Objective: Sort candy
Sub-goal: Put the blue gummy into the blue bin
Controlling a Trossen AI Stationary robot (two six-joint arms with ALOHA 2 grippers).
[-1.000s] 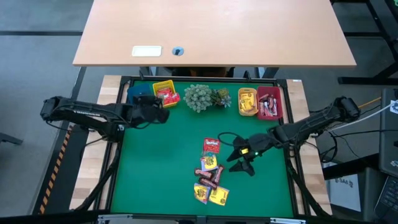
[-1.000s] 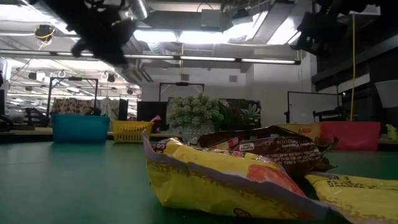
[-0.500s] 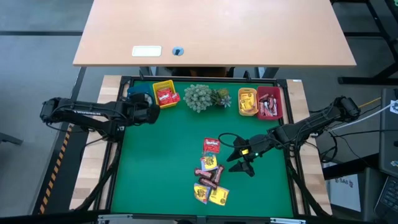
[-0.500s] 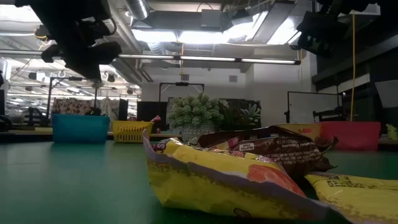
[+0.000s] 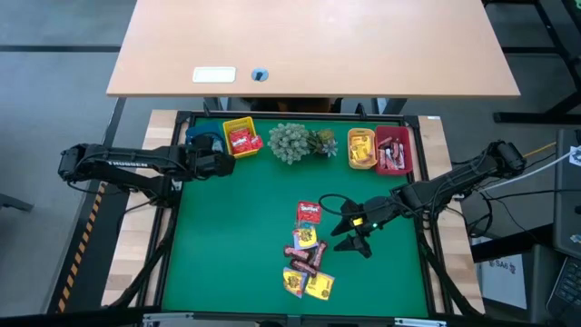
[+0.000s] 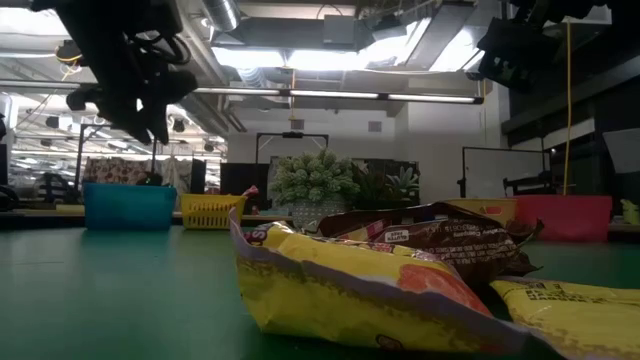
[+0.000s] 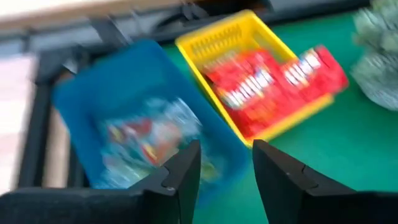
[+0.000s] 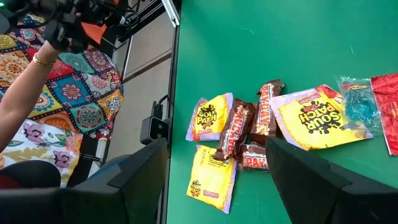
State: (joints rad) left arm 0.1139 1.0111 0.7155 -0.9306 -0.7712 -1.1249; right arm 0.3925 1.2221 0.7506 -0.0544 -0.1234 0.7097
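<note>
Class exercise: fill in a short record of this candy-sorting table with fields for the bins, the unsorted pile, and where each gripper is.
Blue plastic bin: holds pale clear-wrapped sweets.
Yellow plastic basket: holds red packets.
Orange bin: holds yellow packets.
Red bin: holds dark bars.
Unsorted pile: yellow square packets, brown bars, one clear blue-tinted wrapper, on the green mat.
Left gripper: above the blue bin, fingers apart, holding nothing.
Right gripper: open, beside the pile.
</note>
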